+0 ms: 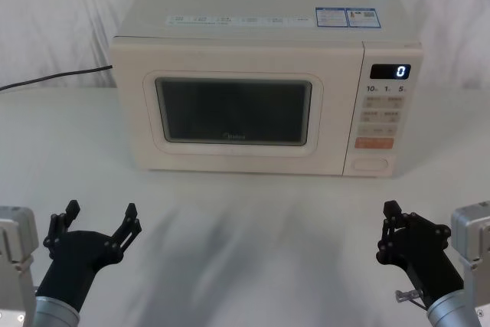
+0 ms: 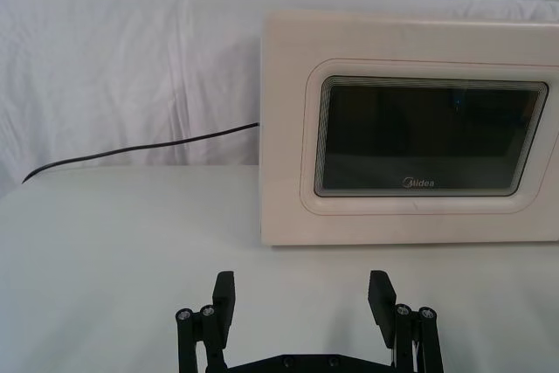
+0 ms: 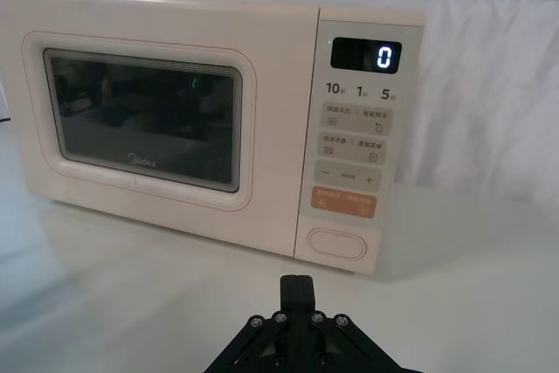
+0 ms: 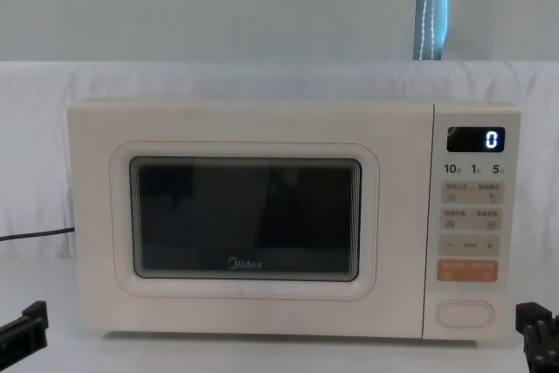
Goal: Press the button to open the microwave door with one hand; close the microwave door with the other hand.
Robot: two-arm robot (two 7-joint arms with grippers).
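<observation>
With the door (image 1: pixel 233 109) shut on the far tabletop (image 1: pixel 245 227), the stiff button (image 1: pixel 370 165) at its lower right probably wants a firm push from the closed, empty right pincer (image 1: pixel 392 231); left pincer (image 1: pixel 99 223) gapes empty

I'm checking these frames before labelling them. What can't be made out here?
- Small key labels on the control panel: too small in the head view.
- Microwave door: its right side cut off by the left wrist view's edge.
- Oven interior: hidden behind dark glass in the chest view.
- Right gripper: fingers overlap edge-on in the right wrist view.
- Left gripper: open, base cut off.
</observation>
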